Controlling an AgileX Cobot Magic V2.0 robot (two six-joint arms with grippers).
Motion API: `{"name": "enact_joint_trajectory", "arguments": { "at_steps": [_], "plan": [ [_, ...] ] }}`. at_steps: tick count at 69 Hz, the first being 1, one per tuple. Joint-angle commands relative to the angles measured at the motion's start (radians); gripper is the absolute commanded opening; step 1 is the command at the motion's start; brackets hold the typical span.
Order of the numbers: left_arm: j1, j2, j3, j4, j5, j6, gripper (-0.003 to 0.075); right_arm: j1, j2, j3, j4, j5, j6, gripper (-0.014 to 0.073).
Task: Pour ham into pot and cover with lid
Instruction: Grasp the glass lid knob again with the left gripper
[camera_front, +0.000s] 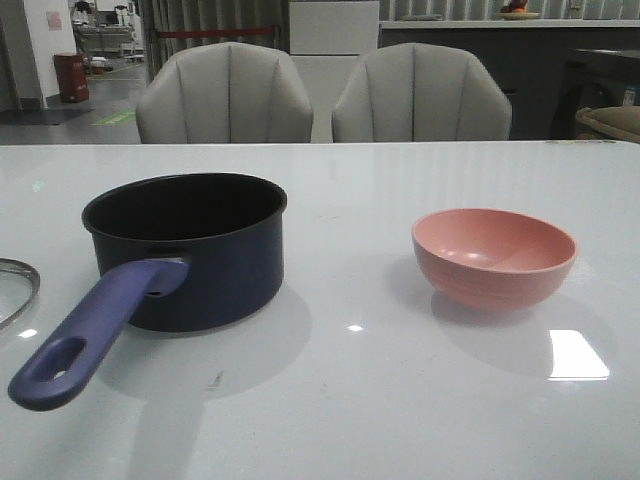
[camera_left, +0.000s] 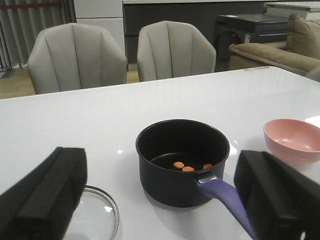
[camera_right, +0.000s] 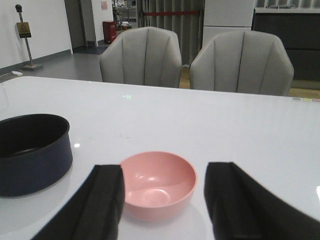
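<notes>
A: With the ham (camera_left: 189, 167) lying in the pot (camera_front: 190, 250) already, three little orange slices showing on the black floor in the left wrist view, the pouring part is looking finished to me.

B: Agreed, and the bowl (camera_front: 494, 254) is sitting empty on the bench (camera_front: 360, 400), well apart from the pot on the right. So we are moving into the covering step.

A: The lid (camera_left: 95, 217) is lying flat on the bench just beside the pot, on the left side, with only its metal rim poking into the front view. Nothing is touching it yet.

B: The left hand (camera_left: 160, 200) is hanging spread wide, holding nothing, with the pot framed between its fingers and the lid close to one of them. The right hand (camera_right: 165, 200) is spread too, empty, hovering over the bowl.

A: So the left one is looking like the natural pick. I am not seeing the knob from here, though; it is cut off at the edge.

B: That is the tricky bit. It is needing to drop over the knob, pinch it, lift the lid level, then carry it across and settle it square on the pot's rim.
</notes>
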Motion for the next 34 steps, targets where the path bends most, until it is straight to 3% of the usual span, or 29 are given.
{"name": "enact_joint_trajectory", "arguments": {
  "at_steps": [1,8,18,34],
  "plan": [
    [-0.008,0.011,-0.026,-0.007,-0.084,-0.004,0.0625,0.001,0.006,-0.023,-0.007,-0.076,-0.011,0.047],
    [-0.008,0.011,-0.026,-0.007,-0.084,-0.004,0.0624,0.001,0.006,-0.023,-0.007,-0.075,-0.011,0.039],
    [-0.008,0.011,-0.026,-0.007,-0.084,-0.004,0.0624,0.001,0.006,-0.018,-0.007,-0.031,-0.011,0.0117],
    [-0.008,0.026,-0.034,-0.007,-0.09,-0.004,0.0625,0.001,0.006,-0.015,-0.007,-0.02,-0.01,0.0146]
  ]
}}
